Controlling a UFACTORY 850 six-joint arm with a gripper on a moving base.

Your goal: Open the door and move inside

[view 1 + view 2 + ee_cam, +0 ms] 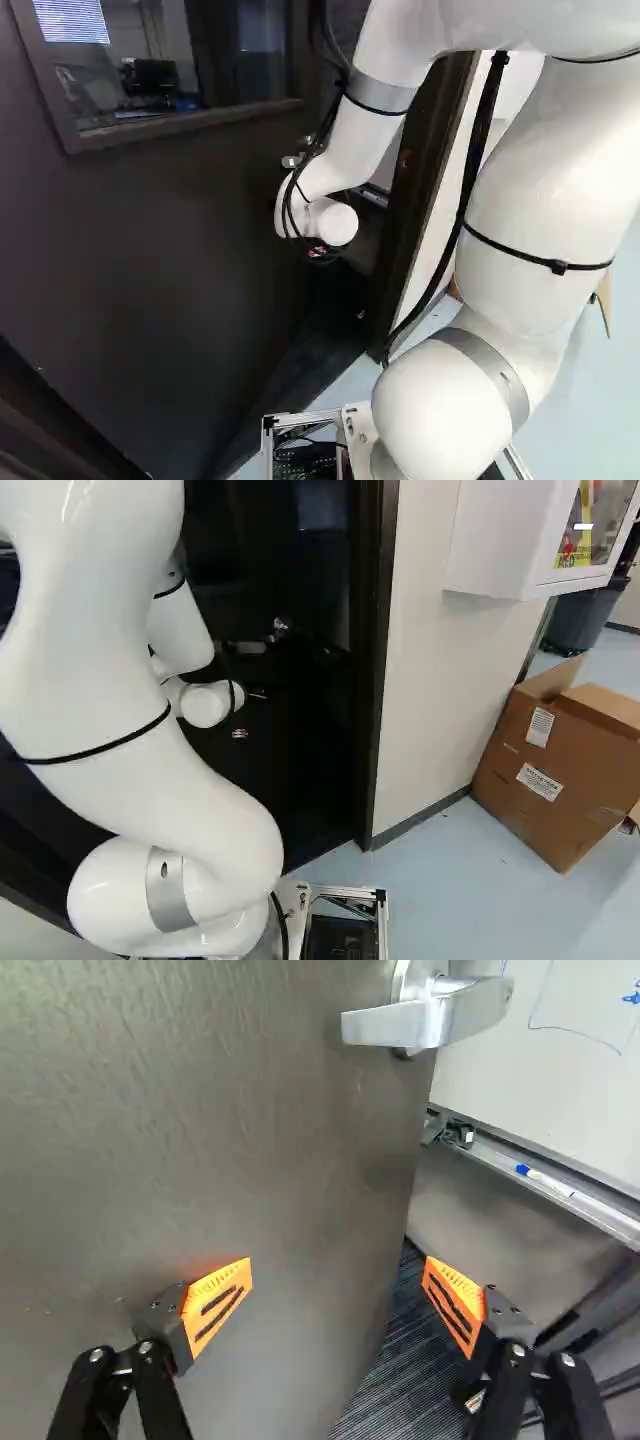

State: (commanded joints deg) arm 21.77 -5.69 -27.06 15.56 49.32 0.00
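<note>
The dark door (220, 1130) stands ajar ahead of the spread pincer (339, 1272). It will probably swing heavy and rigid; best push near its free edge (408, 1190), below the likely slick metal lever handle (425, 1022).

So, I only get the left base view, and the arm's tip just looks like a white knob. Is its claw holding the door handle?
Observer: No. In the wrist view the gripper is open, with the handle ahead of it, not between its fingers.
Operator: Oh! And what's on the floor past the door's edge? It's all dark to me.
Observer: The wrist view shows striped carpet beyond the door.
Operator: Does anything hang on that pale wall right of the doorway? The arm blocks most of it.
Observer: Yes, a white cabinet with a clear front, high on the wall in the right base view.
</note>
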